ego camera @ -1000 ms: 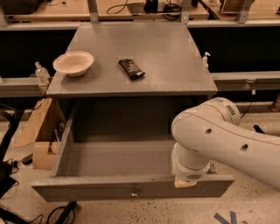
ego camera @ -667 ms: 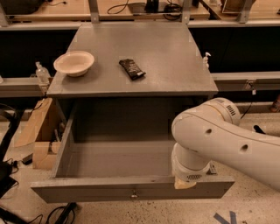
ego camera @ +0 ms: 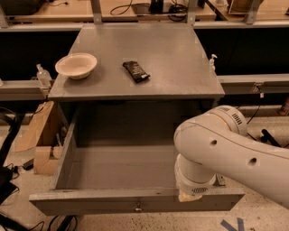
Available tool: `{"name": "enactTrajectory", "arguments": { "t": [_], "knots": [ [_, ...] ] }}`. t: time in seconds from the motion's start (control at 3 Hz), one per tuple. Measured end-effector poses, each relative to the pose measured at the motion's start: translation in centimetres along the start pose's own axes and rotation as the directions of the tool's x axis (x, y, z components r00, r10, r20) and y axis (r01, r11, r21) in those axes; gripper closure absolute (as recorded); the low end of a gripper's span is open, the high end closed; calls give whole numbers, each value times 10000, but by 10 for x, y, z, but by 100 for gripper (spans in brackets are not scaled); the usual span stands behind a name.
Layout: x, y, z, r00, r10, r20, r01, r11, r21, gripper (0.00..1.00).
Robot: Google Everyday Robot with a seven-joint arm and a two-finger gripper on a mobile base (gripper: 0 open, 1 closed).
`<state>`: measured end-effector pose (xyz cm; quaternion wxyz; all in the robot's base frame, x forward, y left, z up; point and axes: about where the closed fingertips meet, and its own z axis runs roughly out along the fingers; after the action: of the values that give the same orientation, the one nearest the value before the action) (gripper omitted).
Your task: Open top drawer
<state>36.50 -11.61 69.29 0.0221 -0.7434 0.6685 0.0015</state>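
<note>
flat grey tabletop (ego camera: 180,67) | top drawer (ego camera: 113,200) open, deep boxy, round knob (ego camera: 138,208) | hand (ego camera: 192,196) at front rim, grip: cannot tell

A: Where does the top drawer (ego camera: 90,205) sit?

B: Pulled out toward the camera from under the cabinet top (ego camera: 176,54). Its knob (ego camera: 138,208) is at the middle of its front.

A: What lies on the cabinet top?

B: A bowl (ego camera: 76,65) at the left and a wrapped bar (ego camera: 136,71) to its right, near the centre. The two lie apart.

A: And the gripper?

B: The gripper (ego camera: 190,197) is at the drawer's front rim, right of the knob. It is mostly hidden under the arm (ego camera: 226,149), which reaches in from the right.

A: Around the cabinet?

B: A cardboard box (ego camera: 38,131) stands on the floor at the left. One bottle (ego camera: 43,76) is on the ledge left of the bowl, a second bottle (ego camera: 211,61) is past the right edge, and a bench (ego camera: 67,9) runs behind.
</note>
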Motion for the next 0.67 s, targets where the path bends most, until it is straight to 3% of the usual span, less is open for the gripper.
{"name": "enactTrajectory", "arguments": {
  "t": [0.67],
  "knots": [
    [-6,12,-2,9997,-246,-11,245,9996,-163,100]
  ]
}}
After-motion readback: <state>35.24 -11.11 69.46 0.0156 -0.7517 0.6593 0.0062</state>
